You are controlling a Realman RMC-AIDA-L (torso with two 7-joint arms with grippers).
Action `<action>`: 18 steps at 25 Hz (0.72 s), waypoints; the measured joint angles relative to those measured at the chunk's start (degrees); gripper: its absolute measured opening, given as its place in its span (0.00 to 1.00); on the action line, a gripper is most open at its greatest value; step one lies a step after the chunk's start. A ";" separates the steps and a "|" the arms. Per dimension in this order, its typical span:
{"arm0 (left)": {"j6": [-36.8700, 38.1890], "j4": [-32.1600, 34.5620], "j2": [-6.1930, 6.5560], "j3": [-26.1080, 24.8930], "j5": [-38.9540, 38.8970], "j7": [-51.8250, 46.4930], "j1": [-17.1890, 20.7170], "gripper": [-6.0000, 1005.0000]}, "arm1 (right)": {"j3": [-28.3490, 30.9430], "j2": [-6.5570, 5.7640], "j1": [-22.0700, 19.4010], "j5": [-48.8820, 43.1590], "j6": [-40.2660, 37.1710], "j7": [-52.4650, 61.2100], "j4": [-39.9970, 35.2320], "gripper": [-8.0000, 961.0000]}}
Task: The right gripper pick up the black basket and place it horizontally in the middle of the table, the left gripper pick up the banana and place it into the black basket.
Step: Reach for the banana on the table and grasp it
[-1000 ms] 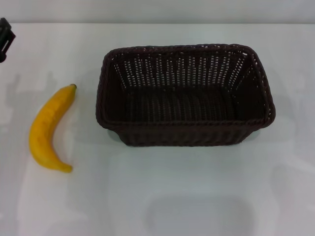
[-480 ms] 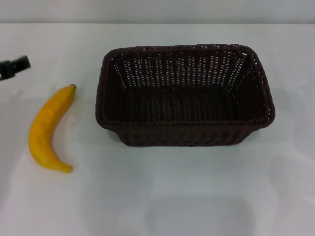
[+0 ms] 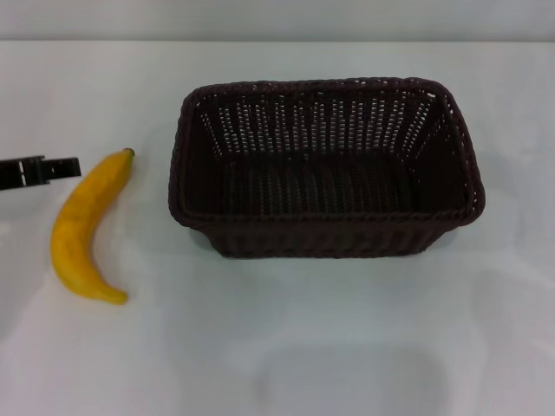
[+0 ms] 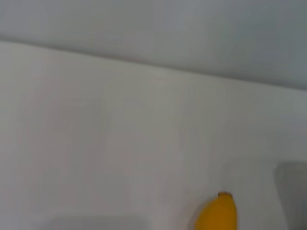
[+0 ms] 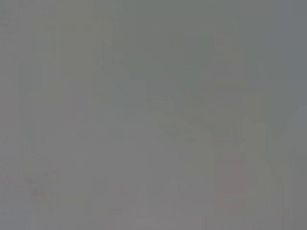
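The black basket [image 3: 325,217] stands lengthwise across the middle of the white table [image 3: 286,329], upright and empty. The banana [image 3: 82,227] lies on the table to its left, its dark stem tip pointing to the far side. My left gripper [image 3: 68,166] reaches in from the left edge, just left of the banana's stem end and apart from it. The left wrist view shows the banana's stem end [image 4: 218,213] on the white table. My right gripper is out of view, and the right wrist view shows only plain grey.
The table's far edge [image 3: 277,40] meets a grey wall. The white tabletop lies bare in front of the basket and to its right.
My left gripper has moved from the far left corner toward me and to the right, and now lies next to the banana's stem end. The basket and banana have not moved.
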 joint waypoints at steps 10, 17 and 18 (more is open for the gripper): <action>-1.26 -4.13 -0.13 -1.02 -0.41 0.03 -0.10 0.87 | -0.31 0.19 -0.17 -0.37 -0.10 0.00 -0.56 0.70; 0.97 -8.27 -0.25 -1.04 -0.51 0.90 -0.93 0.87 | -1.08 0.27 -0.39 -0.36 -0.52 0.06 -0.83 0.70; 1.18 -8.72 -0.25 -1.04 -0.55 1.08 -1.07 0.87 | -1.25 0.30 -0.40 -0.36 -0.54 0.07 -0.84 0.70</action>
